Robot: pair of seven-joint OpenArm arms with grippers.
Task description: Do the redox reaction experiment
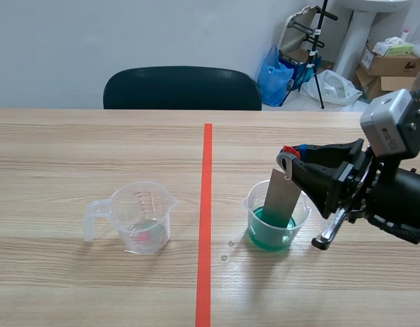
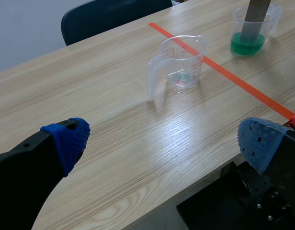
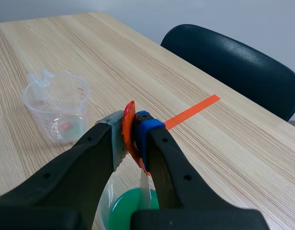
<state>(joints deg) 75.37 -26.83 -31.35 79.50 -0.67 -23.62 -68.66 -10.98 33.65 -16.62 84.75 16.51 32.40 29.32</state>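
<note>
The grey metal strip (image 1: 281,197) is standing tilted inside the clear cup (image 1: 300,219) on the right side of the desk (image 1: 73,150), its lower end sitting in the green liquid (image 1: 268,235) and its upper end rising above the rim. The right end effector (image 1: 290,158) is gripping that upper end, with its fingers clamped on the strip just above the cup, as the right wrist view confirms. A second clear measuring cup (image 1: 142,218), with a handle, is standing upright across the orange-red tape line (image 1: 206,225), well apart from the first. The left end effector (image 2: 163,141) is hanging at the desk's near edge with its blue pads (image 2: 66,139) spread wide, holding nothing. A dark chair (image 1: 181,88) is standing behind the desk.
</note>
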